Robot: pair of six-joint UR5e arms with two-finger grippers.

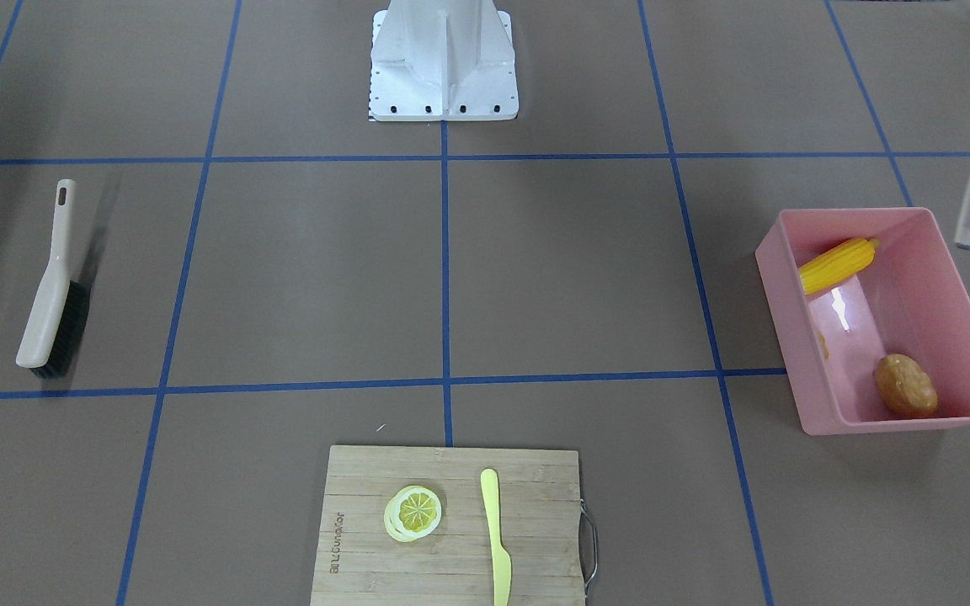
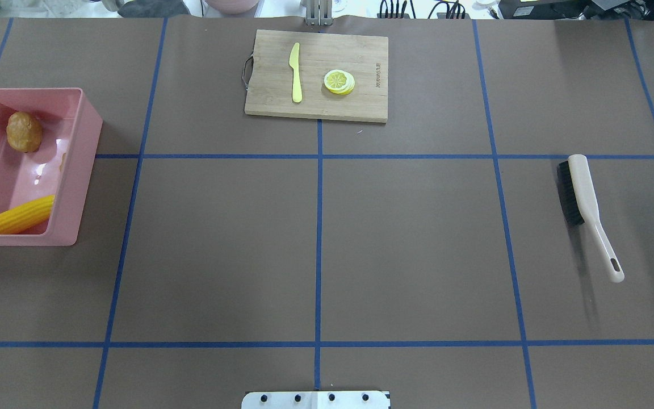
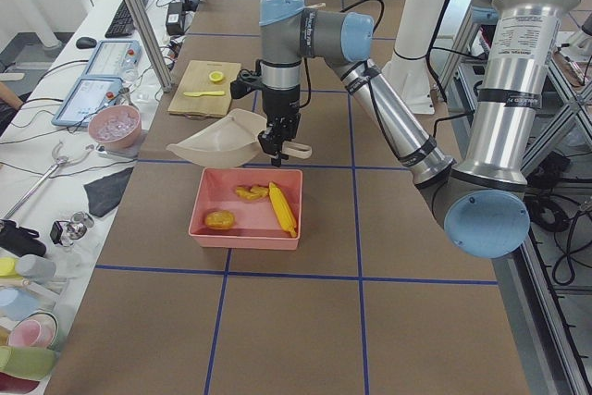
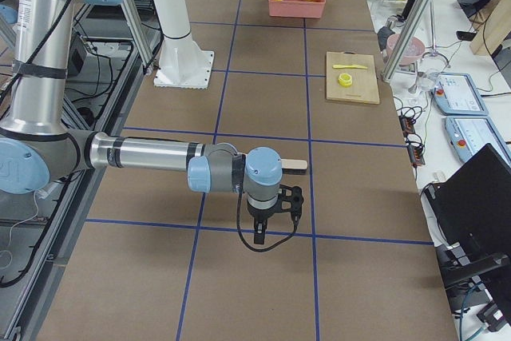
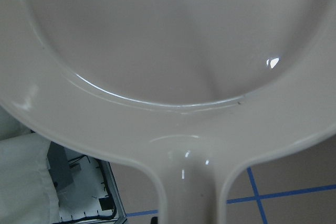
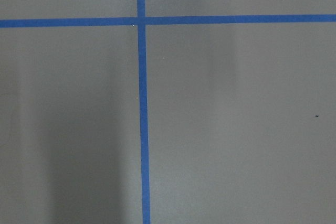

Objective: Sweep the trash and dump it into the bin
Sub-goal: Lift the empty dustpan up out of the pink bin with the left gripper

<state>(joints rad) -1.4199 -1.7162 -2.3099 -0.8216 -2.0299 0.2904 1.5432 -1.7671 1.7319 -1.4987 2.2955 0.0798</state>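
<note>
The pink bin [image 1: 784, 337] [image 2: 80, 165] stands at the table's left end. In it lie the trash pieces: a yellow corn cob [image 1: 839, 263] [image 2: 17, 216], a brown potato [image 1: 905, 385] [image 2: 24, 132] and a tan ginger root [image 3: 250, 192]. My left gripper [image 3: 275, 147] hangs just beyond the bin's far rim, at the handle of the beige dustpan [image 3: 222, 136] [image 5: 168, 51], which is off the table and looks empty. The gripper is shut on the handle. My right gripper [image 4: 264, 233] points down over bare table near the brush [image 2: 585, 210]; it is open.
A wooden cutting board [image 2: 315, 102] at the far middle edge carries a lemon slice [image 2: 339, 81] and a pale yellow knife [image 2: 296, 74]. The brush [image 1: 51, 290] lies flat on the right side. The white robot base [image 1: 443, 59] sits at the near middle edge.
</note>
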